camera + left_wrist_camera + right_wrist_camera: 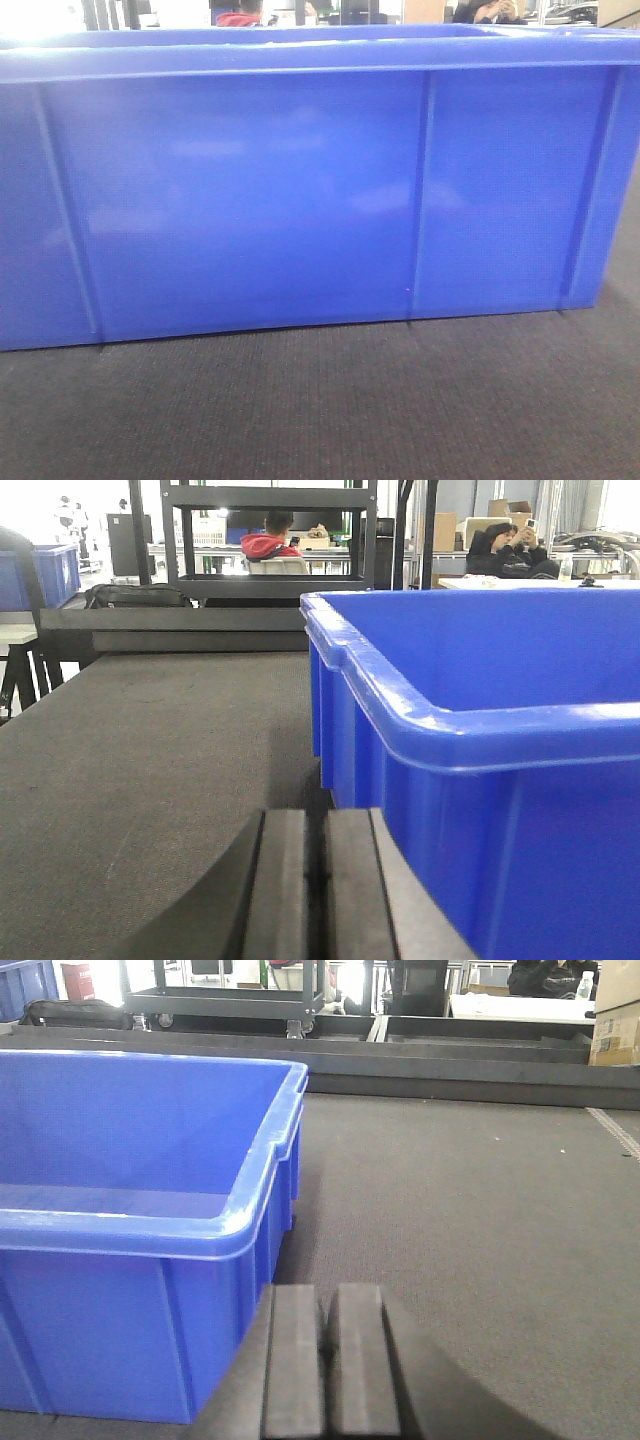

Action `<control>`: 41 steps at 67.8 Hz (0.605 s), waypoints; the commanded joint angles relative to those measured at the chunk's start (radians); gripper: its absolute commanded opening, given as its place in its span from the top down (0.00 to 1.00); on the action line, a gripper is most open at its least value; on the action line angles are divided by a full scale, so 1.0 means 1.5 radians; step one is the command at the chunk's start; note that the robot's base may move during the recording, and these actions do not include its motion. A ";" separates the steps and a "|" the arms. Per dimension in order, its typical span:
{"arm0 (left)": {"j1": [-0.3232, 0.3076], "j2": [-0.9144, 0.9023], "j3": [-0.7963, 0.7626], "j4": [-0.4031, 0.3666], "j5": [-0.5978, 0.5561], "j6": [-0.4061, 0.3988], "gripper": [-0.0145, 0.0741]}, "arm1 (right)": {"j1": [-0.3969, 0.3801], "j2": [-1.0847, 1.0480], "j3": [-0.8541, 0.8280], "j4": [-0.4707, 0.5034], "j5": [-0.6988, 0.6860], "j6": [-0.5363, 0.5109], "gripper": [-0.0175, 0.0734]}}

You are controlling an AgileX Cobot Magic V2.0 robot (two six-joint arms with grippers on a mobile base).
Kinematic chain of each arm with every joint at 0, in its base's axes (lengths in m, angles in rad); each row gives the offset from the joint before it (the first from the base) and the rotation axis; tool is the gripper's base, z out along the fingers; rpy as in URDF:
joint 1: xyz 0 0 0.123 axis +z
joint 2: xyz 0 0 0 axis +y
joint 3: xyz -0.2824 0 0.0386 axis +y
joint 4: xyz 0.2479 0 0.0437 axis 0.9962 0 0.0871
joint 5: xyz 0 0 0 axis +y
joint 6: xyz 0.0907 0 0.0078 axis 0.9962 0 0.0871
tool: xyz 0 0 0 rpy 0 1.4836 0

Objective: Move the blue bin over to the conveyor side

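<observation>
Large glossy royal-blue plastic bin (300, 200) stands on the dark grey woven conveyor (330, 410). Left pincer (322, 880) and right pincer (325, 1360) apparently pressed closed, empty, flanking its near corners

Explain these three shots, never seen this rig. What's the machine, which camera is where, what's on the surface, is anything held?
This is a two-armed robot on a mobile base. One camera looks forward from its body; the other two ride on the wrists, looking out past each arm's jaws.

The front view is filled by the long side wall of a blue bin, which stands on the dark woven conveyor.

The left wrist view shows the left gripper low over the belt, just off the bin's left end. The right wrist view shows the right gripper likewise at the bin's right end.

Both pairs of jaws are closed, pads together, and hold nothing. The part of the bin's inside that shows looks empty. Shelving, carts and seated people are in the background.
</observation>
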 commanded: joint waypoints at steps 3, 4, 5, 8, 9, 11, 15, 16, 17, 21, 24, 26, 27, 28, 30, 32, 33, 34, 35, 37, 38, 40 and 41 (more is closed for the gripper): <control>-0.004 -0.003 -0.001 0.002 -0.008 0.000 0.82 | 0.000 -0.004 0.001 -0.009 -0.017 0.001 0.91; -0.004 -0.003 -0.001 0.002 -0.008 0.000 0.82 | 0.000 -0.004 0.001 -0.009 -0.017 0.001 0.91; -0.004 -0.003 -0.001 0.002 -0.008 0.000 0.82 | 0.000 -0.004 0.001 -0.009 -0.017 0.001 0.91; -0.004 -0.003 -0.001 0.002 -0.011 0.000 0.82 | 0.000 -0.004 0.001 -0.009 -0.017 0.001 0.91; -0.004 -0.003 -0.001 0.002 -0.011 0.000 0.82 | 0.000 -0.004 0.001 -0.009 -0.017 0.001 0.91; -0.004 -0.003 -0.001 0.002 -0.011 0.000 0.82 | 0.000 -0.004 0.001 -0.009 -0.017 0.001 0.91; -0.004 -0.003 -0.001 0.002 -0.014 0.000 0.82 | 0.000 -0.004 0.001 -0.009 -0.017 0.001 0.91; -0.004 -0.003 -0.001 0.002 -0.014 0.000 0.82 | 0.000 -0.004 0.001 -0.009 -0.017 0.001 0.91; -0.004 -0.003 -0.001 0.002 -0.014 0.000 0.82 | 0.000 -0.004 0.001 -0.009 -0.017 0.001 0.91; -0.004 -0.003 -0.001 0.002 -0.014 0.000 0.82 | 0.000 -0.004 0.001 -0.009 -0.017 0.001 0.91; -0.004 -0.003 -0.001 0.002 -0.014 0.000 0.82 | 0.000 -0.004 0.001 -0.009 -0.017 0.001 0.91; -0.004 -0.003 -0.001 0.002 -0.014 0.000 0.82 | 0.000 -0.004 0.001 -0.009 -0.017 0.001 0.91; -0.004 -0.003 -0.001 0.002 -0.014 0.000 0.82 | 0.000 -0.004 0.001 -0.009 -0.017 0.001 0.91; -0.004 -0.003 -0.001 0.002 -0.014 0.000 0.82 | 0.000 -0.004 0.001 -0.009 -0.017 0.001 0.91; -0.004 -0.003 -0.001 0.002 -0.014 0.000 0.82 | 0.000 -0.004 0.001 -0.009 -0.017 0.001 0.91; -0.004 -0.003 -0.001 0.002 -0.014 0.000 0.82 | 0.000 -0.004 0.001 -0.009 -0.017 0.001 0.91; -0.004 -0.003 -0.001 0.002 -0.014 0.000 0.82 | 0.000 -0.004 0.001 -0.009 -0.017 0.001 0.91; -0.004 -0.003 -0.001 0.002 -0.014 0.000 0.82 | 0.000 -0.004 0.001 -0.009 -0.017 0.001 0.91; -0.004 -0.003 -0.001 0.002 -0.014 0.000 0.82 | 0.000 -0.004 0.001 -0.009 -0.017 0.001 0.91; -0.004 -0.003 -0.001 0.002 -0.014 0.000 0.82 | 0.000 -0.004 0.001 -0.009 -0.017 0.001 0.91; -0.004 -0.003 -0.001 0.002 -0.014 0.000 0.82 | 0.000 -0.004 0.001 -0.009 -0.017 0.001 0.91; -0.004 -0.003 -0.001 0.002 -0.014 0.000 0.82 | 0.000 -0.004 0.001 -0.009 -0.017 0.001 0.91; -0.004 -0.003 -0.001 0.002 -0.014 0.000 0.82 | 0.000 -0.004 0.001 -0.009 -0.017 0.001 0.91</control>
